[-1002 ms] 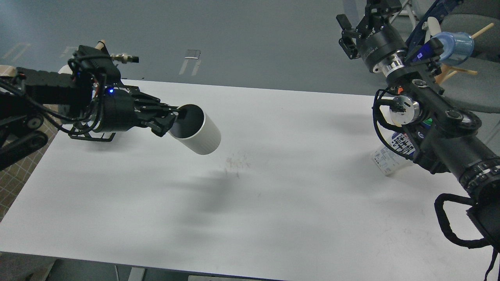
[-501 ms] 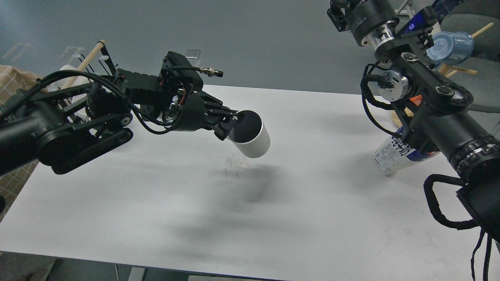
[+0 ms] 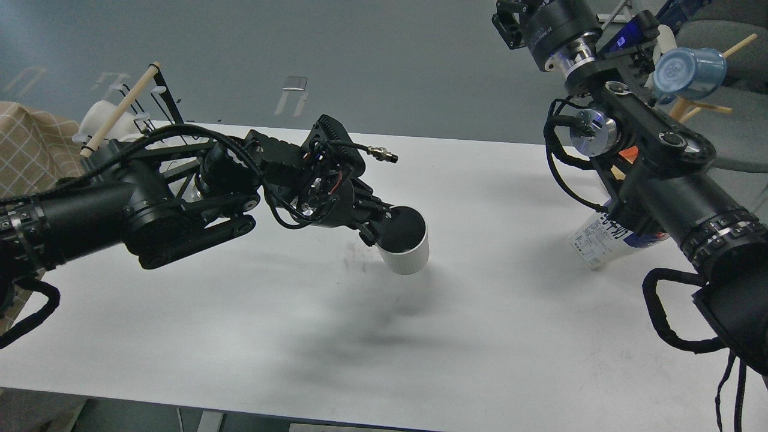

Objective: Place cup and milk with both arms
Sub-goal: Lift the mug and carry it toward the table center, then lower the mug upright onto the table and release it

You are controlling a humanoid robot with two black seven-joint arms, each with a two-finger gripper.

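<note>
The cup (image 3: 408, 255), off-white and ribbed with a dark inside, hangs near upright a little above the middle of the white table (image 3: 480, 336). My left gripper (image 3: 377, 231) is shut on its near-left rim. The milk (image 3: 600, 240) stands at the table's right edge. Only its white lower part with blue lettering shows, and my right forearm hides the rest. My right gripper (image 3: 509, 21) is raised at the top edge of the view, far above the milk and partly cut off, so I cannot tell how its fingers stand.
A rack with wooden pegs (image 3: 120, 108) and a white mug (image 3: 102, 120) stands at the table's far left, next to a checked cloth (image 3: 30, 144). A translucent blue cup (image 3: 687, 69) hangs on a peg at the far right, beside a grey chair (image 3: 735, 138).
My left arm has carried the cup right and downward to the table's middle, turning it from tilted to near upright. My right arm has swung up and left, its gripper now at the top edge.
</note>
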